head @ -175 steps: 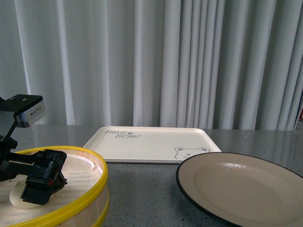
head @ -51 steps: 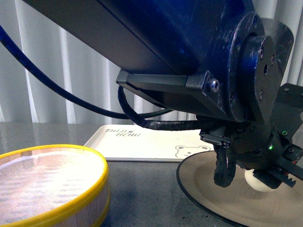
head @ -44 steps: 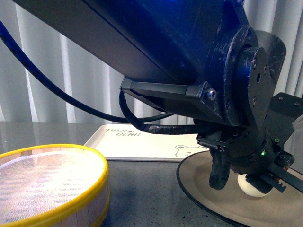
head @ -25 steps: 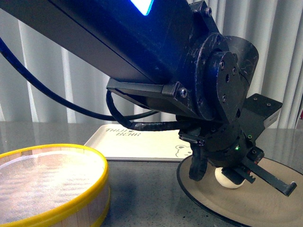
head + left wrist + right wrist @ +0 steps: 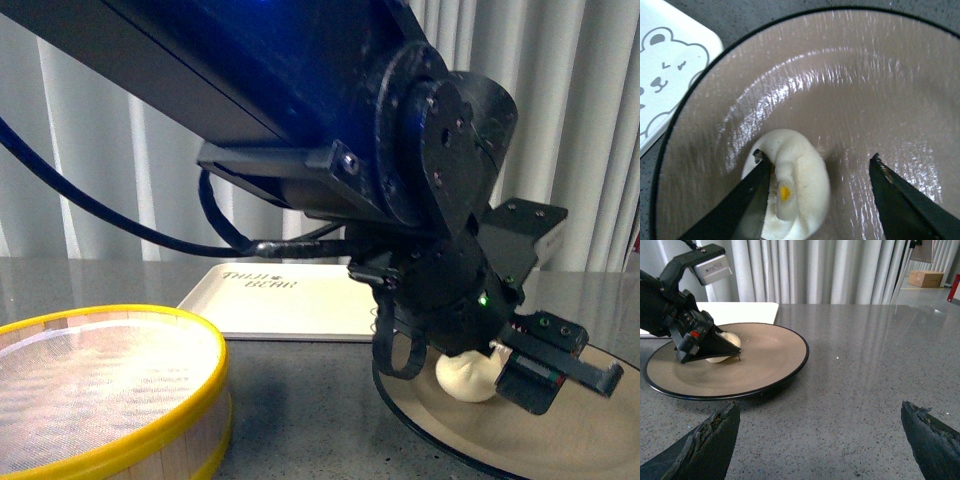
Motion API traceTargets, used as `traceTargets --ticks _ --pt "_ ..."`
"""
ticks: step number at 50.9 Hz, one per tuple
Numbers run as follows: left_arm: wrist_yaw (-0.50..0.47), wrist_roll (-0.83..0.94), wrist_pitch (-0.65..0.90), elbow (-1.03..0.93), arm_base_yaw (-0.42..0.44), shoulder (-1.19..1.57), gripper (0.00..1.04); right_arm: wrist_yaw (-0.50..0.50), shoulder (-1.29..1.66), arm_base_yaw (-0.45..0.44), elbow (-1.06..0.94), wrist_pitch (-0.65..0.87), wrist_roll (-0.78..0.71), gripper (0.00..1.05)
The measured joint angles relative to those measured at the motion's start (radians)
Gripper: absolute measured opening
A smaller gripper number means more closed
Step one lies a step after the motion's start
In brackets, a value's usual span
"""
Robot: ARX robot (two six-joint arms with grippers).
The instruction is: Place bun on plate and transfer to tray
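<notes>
Bun [image 5: 465, 378] moved from steamer basket [image 5: 214, 385] onto plate [image 5: 592, 440].

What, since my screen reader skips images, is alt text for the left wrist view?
A bun lies on the plate between the fingers of the open left tool, one at its side, the other apart. A bear-face tray corner lies beside the plate.

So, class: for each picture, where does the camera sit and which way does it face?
Front: on the robot's body, facing the curtain; the left arm looms over basket, tray and plate.
Left wrist: on that arm, looking down at the bun; the open left gripper shows.
Right wrist: low over the table, facing the plate; the open right gripper shows.
Shared: all three show the bun on the plate.
</notes>
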Motion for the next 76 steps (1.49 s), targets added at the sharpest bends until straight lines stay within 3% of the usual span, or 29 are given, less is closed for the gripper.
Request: traceTargets --ticks 14,25,40,50,52,55,60,74,76 --pt "0.116 -0.152 -0.03 -0.003 0.051 -0.106 1.0 0.0 0.0 0.0 0.0 0.0 0.0 0.96" --pt "0.051 -0.253 0.028 -0.021 0.107 -0.15 0.98 0.0 0.0 0.0 0.0 0.0 0.0 0.96" --pt "-0.132 -0.307 0.069 -0.018 0.325 -0.147 0.98 0.0 0.0 0.0 0.0 0.0 0.0 0.96" --pt "-0.13 -0.307 0.069 -0.024 0.338 -0.147 0.98 -0.003 0.0 0.0 0.0 0.0 0.0 0.96" --pt "-0.209 -0.289 0.176 -0.074 0.323 -0.161 0.94 -0.002 0.0 0.0 0.0 0.0 0.0 0.96" --pt "-0.373 -0.278 0.528 -0.285 0.315 -0.229 0.8 -0.002 0.0 0.0 0.0 0.0 0.0 0.96" --pt "-0.369 -0.269 0.883 -0.636 0.365 -0.395 0.56 0.001 0.0 0.0 0.0 0.0 0.0 0.96" --pt "-0.282 -0.269 1.083 -1.109 0.473 -0.642 0.06 0.0 0.0 0.0 0.0 0.0 0.0 0.96" --pt "-0.273 -0.269 1.094 -1.143 0.477 -0.662 0.04 0.0 0.0 0.0 0.0 0.0 0.0 0.96"
